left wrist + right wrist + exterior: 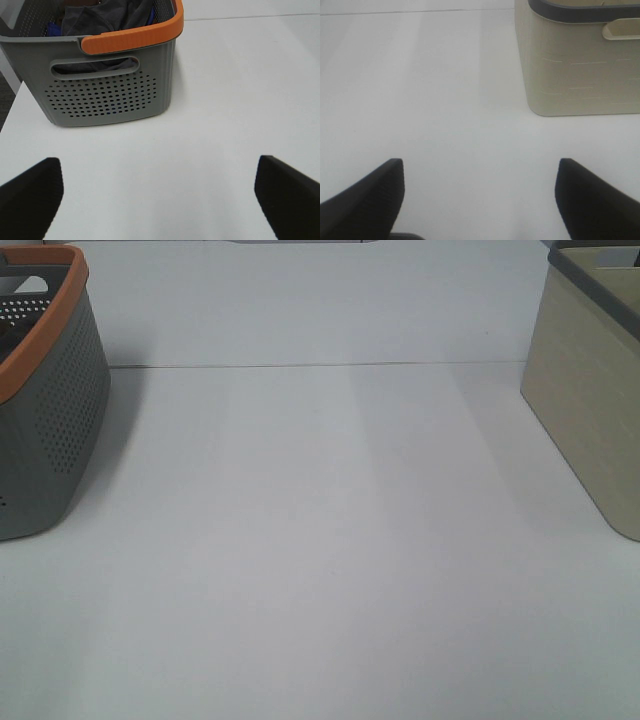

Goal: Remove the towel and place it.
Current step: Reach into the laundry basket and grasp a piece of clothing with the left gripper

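Observation:
The towel is a dark grey bundle of cloth lying inside the grey perforated basket with an orange rim; the same basket stands at the far left of the exterior high view, where the towel is hidden by its wall. My left gripper hovers over the bare white table a short way from the basket, open with nothing between its fingers. My right gripper is open too and empty, above the table near the beige bin. Neither gripper shows in the exterior high view.
A beige bin with a dark grey rim stands at the right edge of the white table. A thin seam line crosses the table toward the back. Something blue lies in the basket beside the towel.

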`<control>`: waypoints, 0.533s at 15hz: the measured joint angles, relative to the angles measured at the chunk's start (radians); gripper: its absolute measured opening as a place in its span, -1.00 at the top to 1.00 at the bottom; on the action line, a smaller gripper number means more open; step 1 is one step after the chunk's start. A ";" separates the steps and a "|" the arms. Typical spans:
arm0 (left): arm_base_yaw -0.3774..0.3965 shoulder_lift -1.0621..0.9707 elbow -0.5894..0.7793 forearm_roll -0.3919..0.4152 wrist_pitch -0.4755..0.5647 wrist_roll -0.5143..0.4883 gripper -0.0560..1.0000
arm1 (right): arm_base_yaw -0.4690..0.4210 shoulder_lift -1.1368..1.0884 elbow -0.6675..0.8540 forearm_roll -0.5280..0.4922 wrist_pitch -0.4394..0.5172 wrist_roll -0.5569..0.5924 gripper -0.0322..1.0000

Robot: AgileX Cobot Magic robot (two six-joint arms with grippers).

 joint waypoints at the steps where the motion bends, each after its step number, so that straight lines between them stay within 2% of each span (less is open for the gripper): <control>1: 0.000 0.000 0.000 0.000 0.000 0.000 -0.97 | 0.000 0.000 0.000 0.000 0.000 0.000 -0.63; 8: 0.000 0.000 0.000 0.000 0.000 0.000 -0.97 | 0.000 0.000 0.000 0.000 0.000 0.000 -0.63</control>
